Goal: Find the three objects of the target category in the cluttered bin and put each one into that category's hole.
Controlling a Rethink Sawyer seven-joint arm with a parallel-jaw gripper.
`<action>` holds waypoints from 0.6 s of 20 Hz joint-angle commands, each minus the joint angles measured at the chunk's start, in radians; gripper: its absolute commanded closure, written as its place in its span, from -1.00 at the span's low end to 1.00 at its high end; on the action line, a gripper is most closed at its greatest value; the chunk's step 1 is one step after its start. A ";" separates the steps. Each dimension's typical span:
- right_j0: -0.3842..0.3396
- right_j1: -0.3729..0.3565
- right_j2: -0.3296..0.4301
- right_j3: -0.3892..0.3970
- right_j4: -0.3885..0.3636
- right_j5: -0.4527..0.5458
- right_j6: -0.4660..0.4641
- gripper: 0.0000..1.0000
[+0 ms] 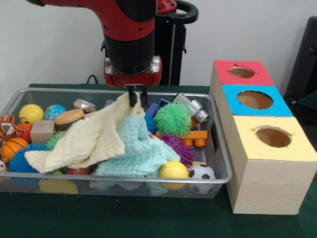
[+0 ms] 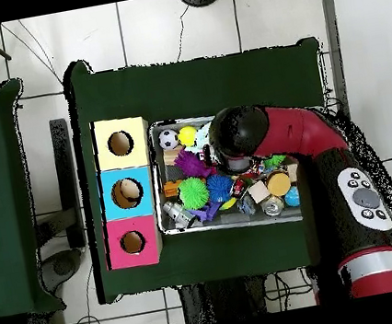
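Observation:
My gripper (image 1: 134, 99) hangs over the middle of the wire mesh bin (image 1: 221, 157), shut on a raised corner of a cream cloth (image 1: 94, 139). That cloth drapes down to the left over the toys, and a pale teal cloth (image 1: 138, 151) lies partly under it. In the overhead view the arm (image 2: 289, 139) hides the gripper and most of the cloths. Beside the bin stands a wooden box with a red hole (image 1: 242, 72), a blue hole (image 1: 255, 99) and a yellow hole (image 1: 273, 136).
The bin holds a green spiky ball (image 1: 173, 119), purple spiky ball (image 1: 177, 147), yellow balls (image 1: 31, 113), soccer ball (image 1: 201, 172), basketball (image 1: 12, 147), wooden block (image 1: 42, 131) and orange brick (image 1: 194, 137). Green cloth (image 2: 204, 79) covers the table.

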 commanded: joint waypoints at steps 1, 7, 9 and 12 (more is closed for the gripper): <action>-0.013 0.053 0.044 0.107 0.032 -0.014 0.075 -1.00; -0.001 0.066 0.036 0.067 0.018 0.022 0.075 -1.00; 0.004 0.073 0.033 0.040 0.005 0.038 0.064 -1.00; 0.015 0.043 -0.020 0.011 -0.073 0.089 0.024 -1.00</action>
